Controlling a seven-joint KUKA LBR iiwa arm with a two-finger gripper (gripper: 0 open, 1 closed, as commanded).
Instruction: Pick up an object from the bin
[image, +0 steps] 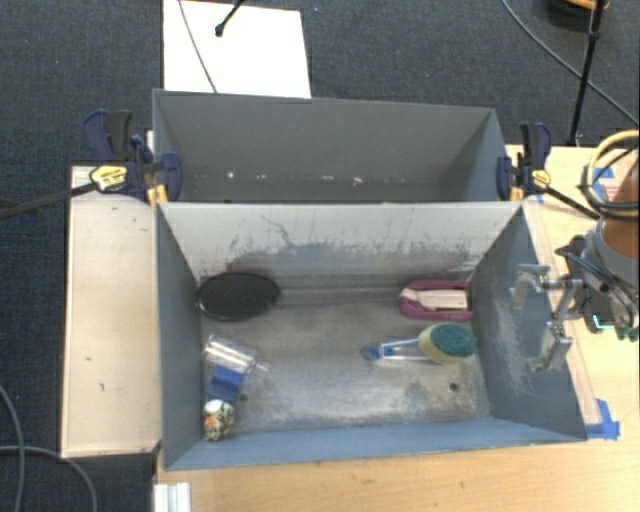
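Observation:
My gripper (540, 320) hangs over the bin's right sloping wall, above the floor, open with nothing between its fingers. Nearest to it, on the floor at the right, lies a dish brush (432, 345) with a blue handle and a round green and yellow head. Just behind the brush, against the back wall, rests a maroon and white oblong thing (436, 299). Neither touches the gripper.
A black oval disc (238, 296) lies at the back left. In the front left corner sit a clear plastic packet with a blue piece (227, 370) and a small mottled ball (217, 420). The arm comes in from the right.

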